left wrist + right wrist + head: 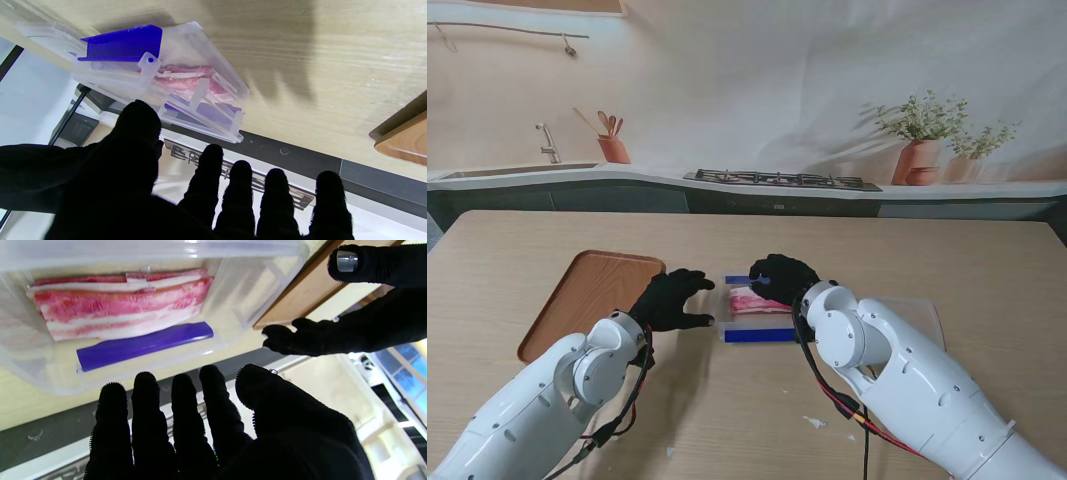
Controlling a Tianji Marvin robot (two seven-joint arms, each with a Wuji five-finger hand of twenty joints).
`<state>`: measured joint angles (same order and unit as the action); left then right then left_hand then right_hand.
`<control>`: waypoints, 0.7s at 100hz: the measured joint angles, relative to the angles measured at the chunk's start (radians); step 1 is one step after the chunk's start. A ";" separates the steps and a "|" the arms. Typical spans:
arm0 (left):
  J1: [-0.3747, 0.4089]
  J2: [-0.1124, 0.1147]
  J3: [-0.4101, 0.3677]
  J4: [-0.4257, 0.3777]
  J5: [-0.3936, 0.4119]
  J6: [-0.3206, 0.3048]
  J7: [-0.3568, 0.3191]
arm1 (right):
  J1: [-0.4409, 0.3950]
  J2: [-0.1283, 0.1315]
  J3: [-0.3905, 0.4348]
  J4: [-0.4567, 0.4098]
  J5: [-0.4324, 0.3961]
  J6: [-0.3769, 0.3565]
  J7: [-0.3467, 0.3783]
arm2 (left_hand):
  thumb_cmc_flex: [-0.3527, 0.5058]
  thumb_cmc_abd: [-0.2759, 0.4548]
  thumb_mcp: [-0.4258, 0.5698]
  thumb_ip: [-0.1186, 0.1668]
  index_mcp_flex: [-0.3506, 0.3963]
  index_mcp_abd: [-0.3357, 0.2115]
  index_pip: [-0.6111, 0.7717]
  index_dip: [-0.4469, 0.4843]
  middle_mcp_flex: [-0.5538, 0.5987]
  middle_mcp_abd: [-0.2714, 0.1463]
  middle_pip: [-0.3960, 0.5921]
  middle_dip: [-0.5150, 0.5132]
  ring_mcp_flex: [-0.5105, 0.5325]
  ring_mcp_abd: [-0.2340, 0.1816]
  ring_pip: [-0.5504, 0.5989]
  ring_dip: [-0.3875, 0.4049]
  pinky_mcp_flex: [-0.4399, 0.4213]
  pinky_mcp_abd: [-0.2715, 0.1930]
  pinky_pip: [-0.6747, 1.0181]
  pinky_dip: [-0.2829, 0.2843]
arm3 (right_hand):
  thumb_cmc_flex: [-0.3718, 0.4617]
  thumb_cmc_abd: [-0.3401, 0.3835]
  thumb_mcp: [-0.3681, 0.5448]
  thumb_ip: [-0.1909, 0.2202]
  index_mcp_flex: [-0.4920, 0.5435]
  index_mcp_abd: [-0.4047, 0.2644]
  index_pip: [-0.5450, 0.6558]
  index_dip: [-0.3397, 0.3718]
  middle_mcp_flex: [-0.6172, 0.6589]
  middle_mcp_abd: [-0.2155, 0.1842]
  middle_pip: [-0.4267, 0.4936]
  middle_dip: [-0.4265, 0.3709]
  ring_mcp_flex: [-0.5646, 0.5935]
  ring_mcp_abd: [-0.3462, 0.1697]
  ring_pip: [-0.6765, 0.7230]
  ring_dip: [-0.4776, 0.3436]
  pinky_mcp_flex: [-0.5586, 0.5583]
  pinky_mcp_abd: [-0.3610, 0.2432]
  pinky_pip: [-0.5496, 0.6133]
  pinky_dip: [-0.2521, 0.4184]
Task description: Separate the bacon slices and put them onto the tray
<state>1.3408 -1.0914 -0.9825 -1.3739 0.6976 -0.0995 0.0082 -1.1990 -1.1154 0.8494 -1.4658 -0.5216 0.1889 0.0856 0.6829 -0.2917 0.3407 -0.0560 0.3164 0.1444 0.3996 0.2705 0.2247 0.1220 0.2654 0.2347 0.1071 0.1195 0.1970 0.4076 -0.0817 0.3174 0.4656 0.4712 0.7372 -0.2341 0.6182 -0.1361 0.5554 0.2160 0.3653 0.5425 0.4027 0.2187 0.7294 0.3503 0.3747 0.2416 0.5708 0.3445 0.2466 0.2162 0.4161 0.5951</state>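
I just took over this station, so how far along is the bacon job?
Barely begun. Done: the clear container is open, its lid lying to its right. In hand: nothing; the right hand hovers open over the bacon slices, the left hand open beside the container. Left: every slice, since the wooden tray holds none.

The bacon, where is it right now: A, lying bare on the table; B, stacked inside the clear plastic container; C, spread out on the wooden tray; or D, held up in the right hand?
B: the bacon lies stacked inside the clear plastic container, while the wooden tray has no slice on it and the right hand is open above the container.
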 measured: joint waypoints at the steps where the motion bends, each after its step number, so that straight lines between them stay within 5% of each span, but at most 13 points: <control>1: -0.001 0.000 0.001 0.000 0.001 0.001 -0.001 | 0.002 0.000 -0.003 0.003 0.004 0.002 0.001 | 0.000 0.000 0.000 0.000 0.000 0.000 0.000 0.000 0.000 0.000 0.000 0.000 0.000 0.000 0.000 0.000 0.000 0.000 0.000 0.000 | 0.000 0.000 0.000 0.000 0.000 0.000 0.000 0.000 0.000 0.000 -0.001 0.000 0.000 0.000 0.000 0.000 0.000 0.000 0.000 0.000; 14: -0.008 0.001 0.009 0.006 0.017 0.004 -0.004 | 0.029 -0.010 -0.032 0.037 0.047 0.014 0.008 | 0.000 0.000 0.008 0.000 0.000 0.000 0.000 0.000 0.000 0.000 -0.010 0.000 0.000 -0.001 0.000 0.000 0.000 0.000 -0.001 0.000 | 0.001 0.013 -0.013 0.000 0.011 0.000 -0.010 0.000 0.002 0.000 -0.005 0.000 0.000 0.003 0.000 0.000 0.000 0.000 0.000 -0.007; 70: -0.031 0.002 0.032 0.024 0.017 0.005 -0.013 | 0.107 -0.016 -0.138 0.153 -0.009 -0.004 0.019 | 0.000 0.000 0.017 0.000 0.000 -0.006 0.000 0.000 0.000 0.000 -0.010 -0.001 0.000 -0.010 -0.010 0.000 0.000 -0.001 -0.010 0.000 | 0.000 0.048 -0.103 0.000 -0.032 0.001 -0.079 -0.035 -0.044 0.002 -0.078 -0.019 -0.053 -0.013 -0.132 -0.040 -0.100 -0.017 -0.015 -0.043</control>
<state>1.3101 -1.0894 -0.9501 -1.3495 0.7149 -0.0947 -0.0051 -1.0923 -1.1316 0.7116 -1.3132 -0.5304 0.1851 0.1050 0.6830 -0.2919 0.3581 -0.0558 0.3163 0.1385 0.3996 0.2703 0.2245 0.1218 0.2554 0.2339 0.1069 0.1096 0.1870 0.4076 -0.0817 0.3169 0.4552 0.4712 0.7371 -0.1857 0.5148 -0.1361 0.5232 0.2167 0.2864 0.5076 0.3586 0.2205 0.6511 0.3316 0.3214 0.2281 0.4392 0.3041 0.1465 0.1992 0.4007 0.5523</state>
